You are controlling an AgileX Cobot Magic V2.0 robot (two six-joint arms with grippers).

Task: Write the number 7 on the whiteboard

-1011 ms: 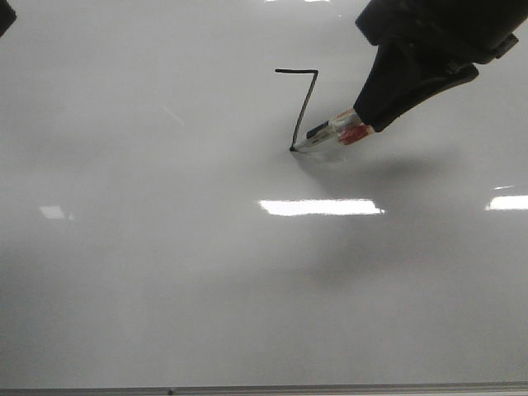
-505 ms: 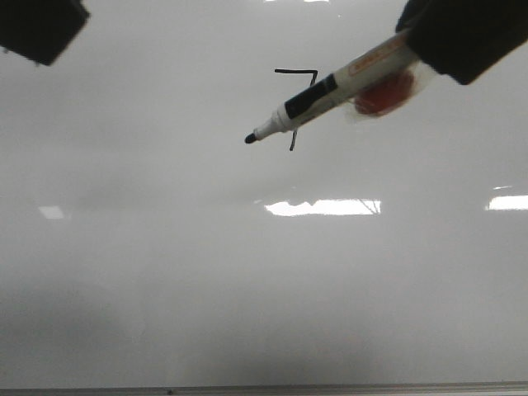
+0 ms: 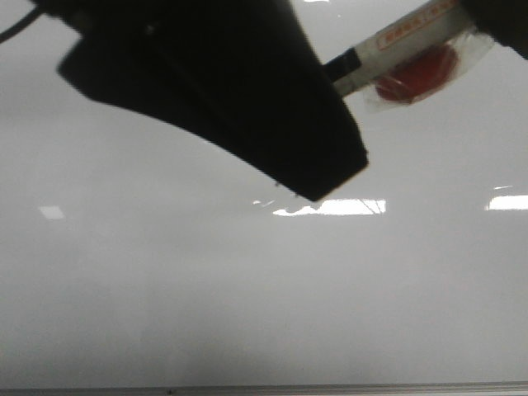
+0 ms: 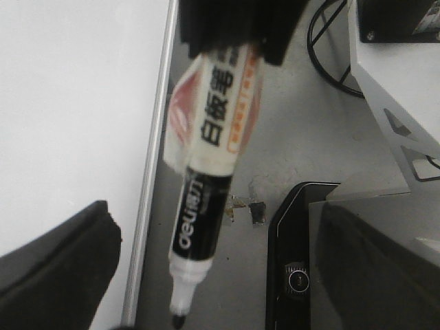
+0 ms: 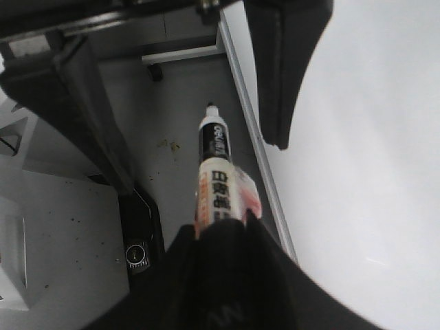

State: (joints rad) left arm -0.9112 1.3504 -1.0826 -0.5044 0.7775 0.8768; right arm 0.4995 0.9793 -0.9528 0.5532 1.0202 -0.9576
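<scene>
The whiteboard (image 3: 247,289) fills the front view, glossy with glare patches. The number 7 is hidden behind my left gripper (image 3: 247,107), a large black shape hanging over the board's upper middle. My right gripper (image 3: 495,16) at the top right corner is shut on a marker (image 3: 404,37) with a white and black barrel and red-printed wrapper, held off the board. In the left wrist view the left fingers (image 4: 55,268) stand wide apart either side of the marker (image 4: 213,151), not touching it. The right wrist view shows the marker (image 5: 216,165) sticking out of the shut right gripper (image 5: 223,227).
The board's thin metal frame edge (image 3: 264,388) runs along the near side and shows in both wrist views (image 4: 148,206) (image 5: 265,179). Beyond it lies grey floor with a black device with a round dial (image 4: 295,275) and a white stand (image 4: 392,89).
The right gripper lifted the marker off the end of the 7's downstroke and carried it up and to the right. The left gripper swung in from the upper left and now covers the 7.
</scene>
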